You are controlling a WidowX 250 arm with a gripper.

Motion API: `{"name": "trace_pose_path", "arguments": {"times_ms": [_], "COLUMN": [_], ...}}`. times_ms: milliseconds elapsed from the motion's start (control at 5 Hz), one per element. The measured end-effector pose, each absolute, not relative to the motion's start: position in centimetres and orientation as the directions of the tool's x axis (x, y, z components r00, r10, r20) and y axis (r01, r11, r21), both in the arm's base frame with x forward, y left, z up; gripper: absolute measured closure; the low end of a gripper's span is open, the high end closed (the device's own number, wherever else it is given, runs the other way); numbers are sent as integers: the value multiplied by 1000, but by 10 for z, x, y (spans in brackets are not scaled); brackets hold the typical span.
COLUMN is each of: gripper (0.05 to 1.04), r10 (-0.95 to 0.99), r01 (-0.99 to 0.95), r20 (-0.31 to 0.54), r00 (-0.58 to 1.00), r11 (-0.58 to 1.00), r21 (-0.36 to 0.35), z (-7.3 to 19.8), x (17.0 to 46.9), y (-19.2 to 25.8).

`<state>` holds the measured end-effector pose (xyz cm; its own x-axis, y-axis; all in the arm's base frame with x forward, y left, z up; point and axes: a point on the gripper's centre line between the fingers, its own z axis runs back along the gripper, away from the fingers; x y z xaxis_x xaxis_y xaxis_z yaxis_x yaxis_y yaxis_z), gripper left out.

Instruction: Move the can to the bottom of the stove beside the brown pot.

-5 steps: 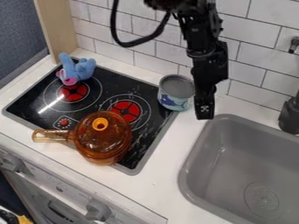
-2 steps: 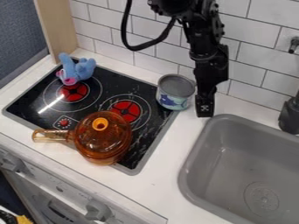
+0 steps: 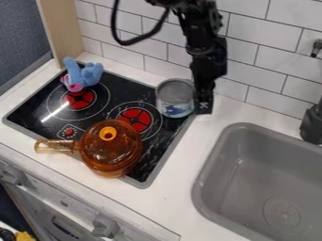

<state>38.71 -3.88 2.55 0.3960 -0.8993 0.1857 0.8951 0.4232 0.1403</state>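
Against the right side of the can stands the black gripper (image 3: pixel 203 104), pointing down near the stove's back right corner. The can (image 3: pixel 175 106) is pale blue with dark blue patches and a grey top, and rests at the right rear edge of the black stove (image 3: pixel 165 147). An amber see-through pot (image 3: pixel 111 155) with an orange knob sits at the stove's front, its handle toward the left. The can is behind and to the right of this pot, apart from it.
A blue plush toy (image 3: pixel 84 75) lies on the stove's rear left part. To the right, a grey sink (image 3: pixel 252 179) is set into the white counter (image 3: pixel 182 181), with a dark tap (image 3: pixel 312 123) behind it. A tiled wall (image 3: pixel 166 63) rises at the back.
The gripper has moved left and slightly toward the back wall. Alongside it, the can has shifted left. Pot and toy have kept their places.
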Motion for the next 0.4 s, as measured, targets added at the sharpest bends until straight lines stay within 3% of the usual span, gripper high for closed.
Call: {"name": "trace_pose_path", "arguments": {"times_ms": [400], "gripper": [83], "r10": [-854], "r01": [838], "r20": [134], "r00": [503], "r11": [520], "r21": [167], "z": [32], "x": [371], "y": [1]}}
